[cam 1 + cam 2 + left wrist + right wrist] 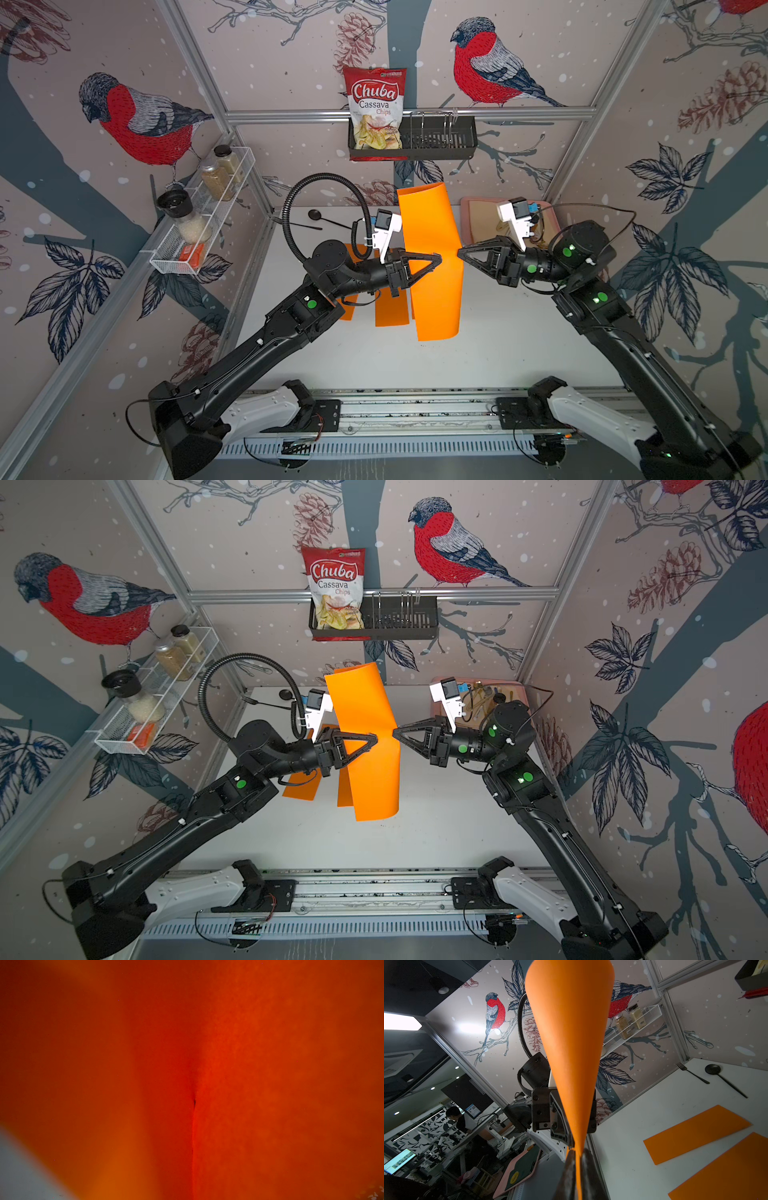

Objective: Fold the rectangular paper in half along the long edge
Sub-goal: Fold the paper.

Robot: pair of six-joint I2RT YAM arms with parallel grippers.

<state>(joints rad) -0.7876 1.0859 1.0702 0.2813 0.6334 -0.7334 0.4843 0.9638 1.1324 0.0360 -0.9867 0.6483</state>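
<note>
Both your claws are clamped on the orange paper (432,299), which hangs in the air above the white counter (519,332), near its middle. In both top views its long axis runs from 12 o'clock to 6 o'clock, leaning a little so the far end sits towards 11. The far end points up and curls over; the near end droops towards the counter.

Your left claw (438,257) comes in from 9 o'clock and your right claw (459,253) from 3 o'clock, tips nearly meeting at the sheet's mid-length, the right one at the sheet's right edge, the left one reaching in over its face. In the right wrist view the paper (571,1043) narrows to the pinch and flares wider away from it. The left wrist view shows almost only orange.

Two more orange sheets (390,307) lie flat on the counter at 9 o'clock of the held paper, under your left arm.
</note>
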